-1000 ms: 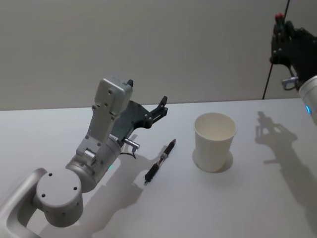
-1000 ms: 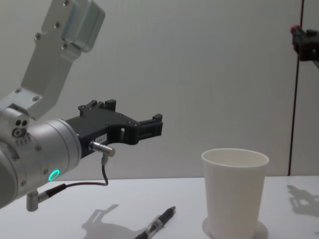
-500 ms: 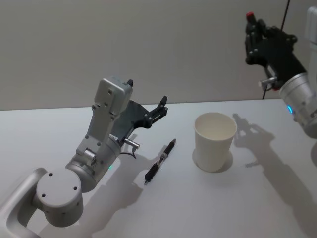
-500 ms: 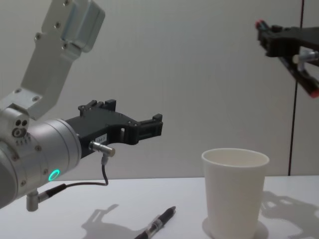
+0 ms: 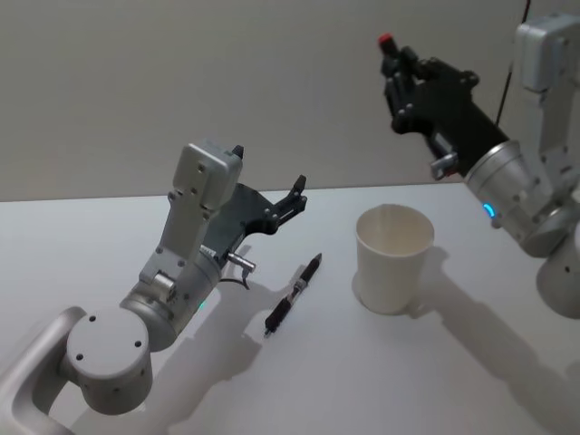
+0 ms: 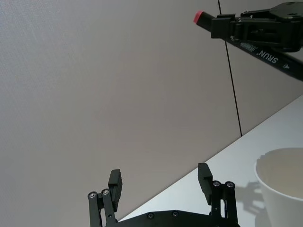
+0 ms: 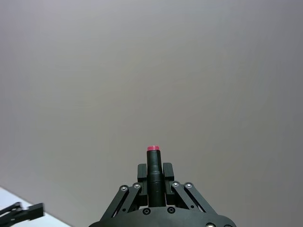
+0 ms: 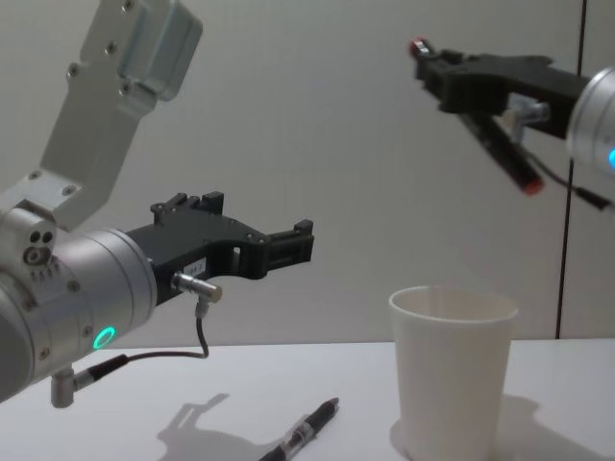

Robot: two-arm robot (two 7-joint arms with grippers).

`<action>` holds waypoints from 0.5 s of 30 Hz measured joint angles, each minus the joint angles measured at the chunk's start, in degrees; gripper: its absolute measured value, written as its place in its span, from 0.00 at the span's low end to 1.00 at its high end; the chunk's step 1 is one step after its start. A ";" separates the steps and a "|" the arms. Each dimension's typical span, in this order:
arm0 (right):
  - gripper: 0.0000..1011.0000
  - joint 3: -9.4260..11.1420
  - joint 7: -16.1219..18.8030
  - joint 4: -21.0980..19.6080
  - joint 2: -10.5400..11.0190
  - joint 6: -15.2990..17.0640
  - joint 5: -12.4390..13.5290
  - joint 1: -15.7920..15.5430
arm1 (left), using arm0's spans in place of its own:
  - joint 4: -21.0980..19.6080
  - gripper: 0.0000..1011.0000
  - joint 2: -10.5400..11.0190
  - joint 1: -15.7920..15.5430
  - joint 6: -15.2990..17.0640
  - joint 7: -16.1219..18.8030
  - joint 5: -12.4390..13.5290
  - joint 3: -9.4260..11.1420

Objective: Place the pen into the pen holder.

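A black pen with red ends is held tilted in the air, and my right gripper is shut on it, up above and a little behind the pen holder. The pen holder is a plain white paper cup standing upright on the table. In the right wrist view the pen stands between the fingers. A second black pen lies flat on the table left of the cup. My left gripper hovers open above the table, left of that pen.
The white table runs to a plain grey wall. A thin dark vertical line marks the wall at the right. My left arm's grey body takes up the near left of the table.
My right arm has swung in from the far right toward the cup, carrying the pen. The left arm, the cup and the pen on the table have not moved.
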 joint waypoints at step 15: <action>0.18 -2.56 6.03 4.52 -2.09 -6.74 -0.33 0.23 | 0.00 0.99 0.00 0.00 0.00 0.00 0.00 0.00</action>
